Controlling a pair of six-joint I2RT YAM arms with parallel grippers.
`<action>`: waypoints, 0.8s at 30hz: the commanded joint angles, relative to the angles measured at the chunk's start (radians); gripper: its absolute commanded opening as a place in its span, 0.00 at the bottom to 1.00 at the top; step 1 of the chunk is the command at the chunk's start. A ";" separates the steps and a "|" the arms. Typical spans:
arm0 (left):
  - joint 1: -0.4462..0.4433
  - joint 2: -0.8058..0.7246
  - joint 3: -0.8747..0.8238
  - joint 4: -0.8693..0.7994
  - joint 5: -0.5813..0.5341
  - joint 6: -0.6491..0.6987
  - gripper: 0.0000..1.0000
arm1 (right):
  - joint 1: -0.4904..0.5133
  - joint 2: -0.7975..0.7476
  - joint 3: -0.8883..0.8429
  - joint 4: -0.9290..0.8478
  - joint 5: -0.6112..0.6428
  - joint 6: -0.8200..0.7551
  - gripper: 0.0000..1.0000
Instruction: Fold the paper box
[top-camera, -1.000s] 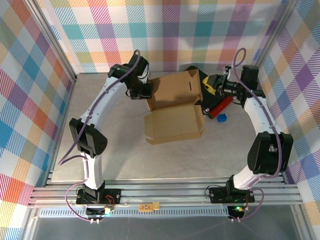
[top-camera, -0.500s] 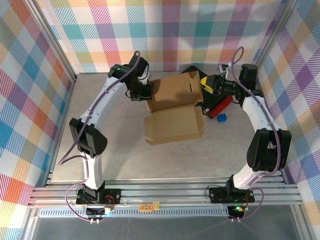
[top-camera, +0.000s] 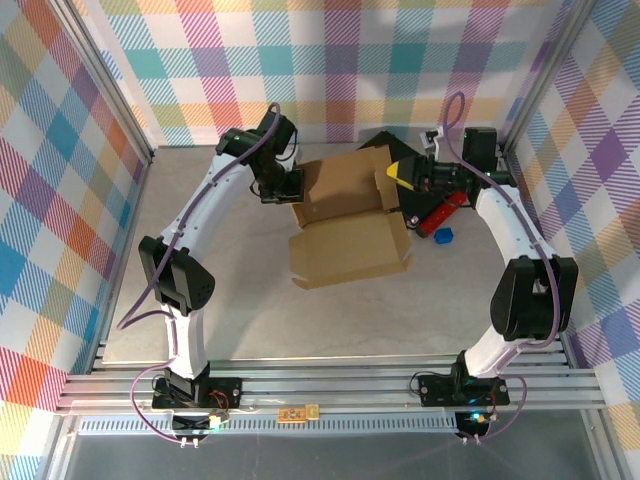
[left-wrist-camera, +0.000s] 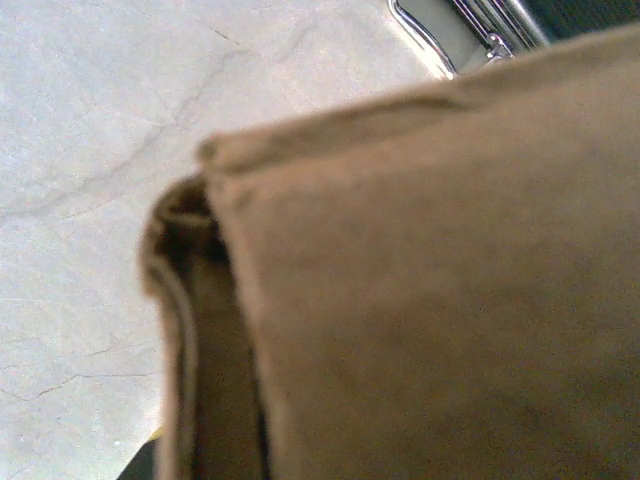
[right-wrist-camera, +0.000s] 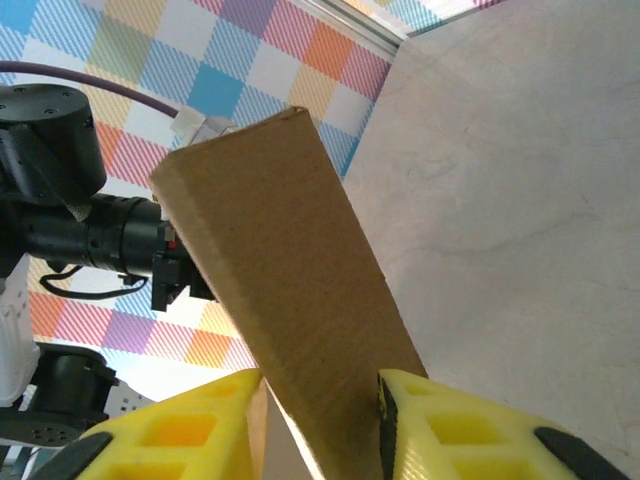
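Task object: the plain brown cardboard die-cut paper box (top-camera: 347, 245) is held up over the middle of the grey stone-patterned table (top-camera: 230, 300). You see it part-formed.
Base tray: the lower half hangs above the table toward 6 o'clock, its side flaps spread out.
Rear panel (top-camera: 345, 188): this lid-like half rises at a tilt from the tray's 12 o'clock edge, and a slit shows near its right end.
Left gripper (top-camera: 290, 190): it meets the rear panel at the panel's 9 o'clock edge. Its jaws are together and, judging by the cardboard pressed blurred against the left wrist camera, pinched on that edge.
Right gripper (top-camera: 398, 172): it sits at the panel's 3 o'clock end. In the right wrist view the yellow fingers (right-wrist-camera: 190, 425) straddle a narrow side flap (right-wrist-camera: 290, 260) and are not yet closed on it.
Bystanders: a black hard case (top-camera: 388, 138) lies at 1 o'clock behind the box. A red cylinder (top-camera: 443, 212) and a small blue block (top-camera: 445, 236) lie at 3 o'clock, just beside the tray.
Done, as judged: rear panel's side walls raised, lid lifted off the flat.
Left, as judged: turn in the side flap, bring the lid over the tray and tuck its front edge. You are roughly midway.
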 joint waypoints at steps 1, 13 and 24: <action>0.007 0.007 0.030 -0.024 0.016 -0.007 0.00 | -0.003 0.001 0.033 -0.030 0.005 -0.046 0.44; 0.002 -0.004 0.032 -0.032 0.010 -0.006 0.00 | 0.098 -0.027 0.117 -0.231 0.255 -0.215 0.46; -0.014 -0.001 0.044 -0.035 -0.008 -0.006 0.00 | 0.229 -0.032 0.214 -0.365 0.750 -0.341 0.40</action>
